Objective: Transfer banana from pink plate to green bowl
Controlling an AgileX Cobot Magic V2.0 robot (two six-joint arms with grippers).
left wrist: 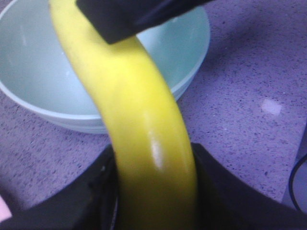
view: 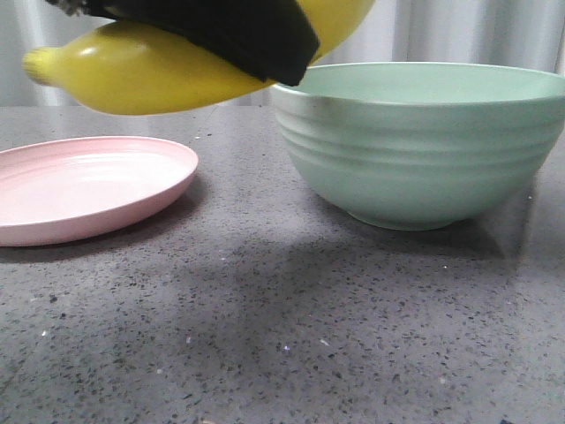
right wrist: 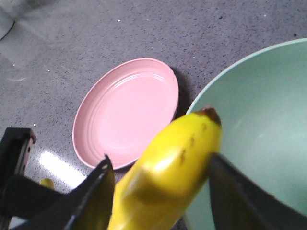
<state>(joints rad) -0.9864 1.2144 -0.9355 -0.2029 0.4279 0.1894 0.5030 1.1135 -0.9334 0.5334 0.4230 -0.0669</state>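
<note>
The yellow banana point(view: 132, 75) hangs in the air between the empty pink plate point(view: 79, 185) and the green bowl point(view: 424, 150). A black finger point(view: 229, 35) crosses it; I cannot tell whose. My left gripper point(left wrist: 153, 146) is shut on the banana point(left wrist: 144, 143), whose far end reaches over the empty bowl point(left wrist: 29, 62). My right gripper point(right wrist: 160, 158) straddles the banana's brown-tipped end point(right wrist: 177, 158) at the bowl's rim point(right wrist: 201, 100). One jaw touches it and a gap shows at the other. The plate point(right wrist: 124, 110) lies beyond.
The table point(view: 265, 336) is dark grey speckled stone. A pale curtain point(view: 441, 31) hangs behind the bowl. A dark cable point(left wrist: 300, 184) shows at the edge of the left wrist view.
</note>
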